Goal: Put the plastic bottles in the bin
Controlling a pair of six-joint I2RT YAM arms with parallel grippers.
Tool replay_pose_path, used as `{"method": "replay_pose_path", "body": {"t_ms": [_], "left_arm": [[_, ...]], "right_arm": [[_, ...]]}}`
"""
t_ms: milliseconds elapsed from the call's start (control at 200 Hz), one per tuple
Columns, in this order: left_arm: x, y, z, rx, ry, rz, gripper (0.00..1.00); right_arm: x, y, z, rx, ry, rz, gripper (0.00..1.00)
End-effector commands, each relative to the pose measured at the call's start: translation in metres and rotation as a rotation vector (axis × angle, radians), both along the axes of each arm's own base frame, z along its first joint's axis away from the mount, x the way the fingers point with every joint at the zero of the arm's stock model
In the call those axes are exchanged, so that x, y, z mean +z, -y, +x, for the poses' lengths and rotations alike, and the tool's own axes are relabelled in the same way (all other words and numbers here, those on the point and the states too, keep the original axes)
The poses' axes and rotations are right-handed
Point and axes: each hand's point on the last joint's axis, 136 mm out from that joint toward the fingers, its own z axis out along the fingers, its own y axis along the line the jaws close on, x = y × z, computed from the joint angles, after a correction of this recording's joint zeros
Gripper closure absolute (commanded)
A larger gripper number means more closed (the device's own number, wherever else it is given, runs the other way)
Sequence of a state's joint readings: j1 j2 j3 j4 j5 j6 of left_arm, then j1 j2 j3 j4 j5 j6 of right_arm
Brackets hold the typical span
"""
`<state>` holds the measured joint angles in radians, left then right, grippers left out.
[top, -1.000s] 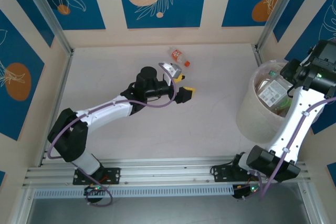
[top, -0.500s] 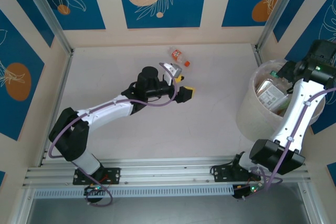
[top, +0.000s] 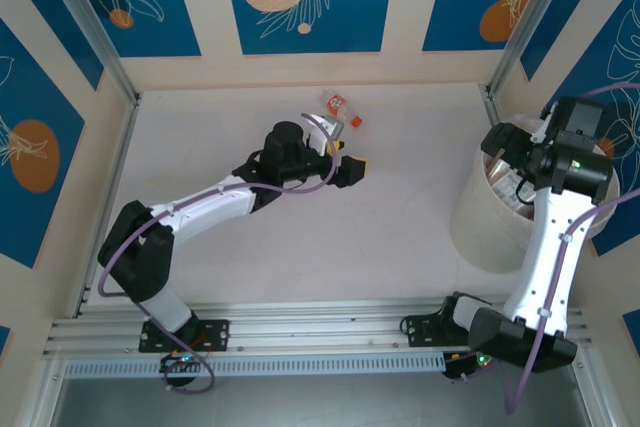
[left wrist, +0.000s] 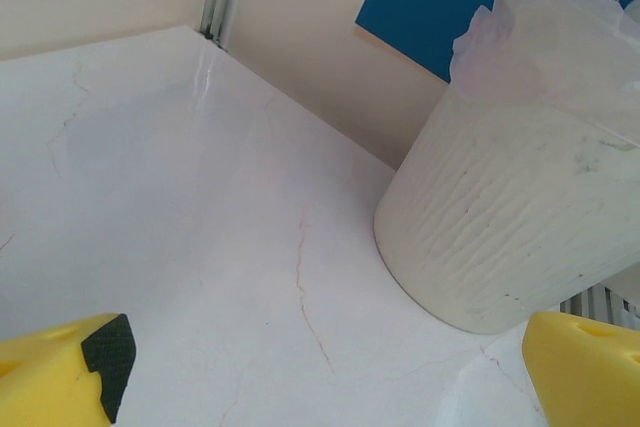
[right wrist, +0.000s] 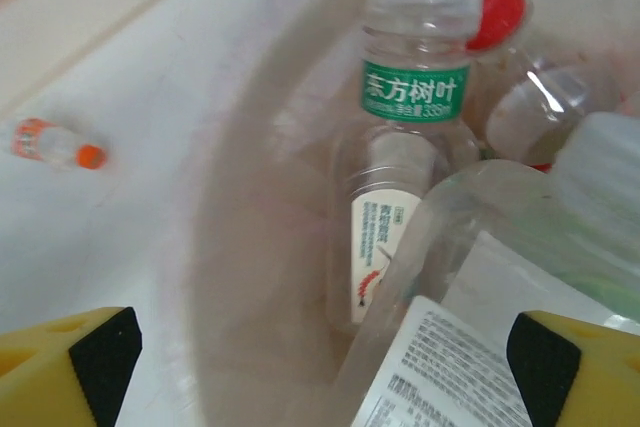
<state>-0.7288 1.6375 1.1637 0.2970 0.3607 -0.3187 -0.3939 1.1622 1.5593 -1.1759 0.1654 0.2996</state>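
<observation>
One small clear bottle with an orange label and orange cap lies on the table near the back wall, and it is seen far off at the left in the right wrist view. My left gripper is open just in front of that bottle, with nothing between its yellow fingers. My right gripper hangs open over the bin. Below it, several bottles lie in the bin, among them a green-labelled one and a white-labelled one. Nothing is held in the right gripper.
The bin stands at the table's right side, close to the right wall and corner post. Patterned blue and cream walls close in the table at the back and both sides. A metal rail runs along the near edge.
My right gripper has gone from shut to open above the bin, and its wrist has swung left over the bin. My left gripper has edged slightly toward the bottle on the table.
</observation>
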Motion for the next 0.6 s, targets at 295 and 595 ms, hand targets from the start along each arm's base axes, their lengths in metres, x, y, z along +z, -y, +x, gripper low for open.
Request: {"method": "replay_pose_path", "body": {"t_ms": [295, 595], "left_arm": [[-0.007, 0.0, 0.026, 0.085, -0.052, 0.026, 0.0], [-0.058, -0.038, 0.107, 0.452, -0.249, 0.128, 0.0]], "right_arm": [[-0.029, 0.023, 0.007, -0.099, -0.038, 0.037, 0.0], [0.023, -0.01, 0.01, -0.001, 0.161, -0.012, 0.01]]}}
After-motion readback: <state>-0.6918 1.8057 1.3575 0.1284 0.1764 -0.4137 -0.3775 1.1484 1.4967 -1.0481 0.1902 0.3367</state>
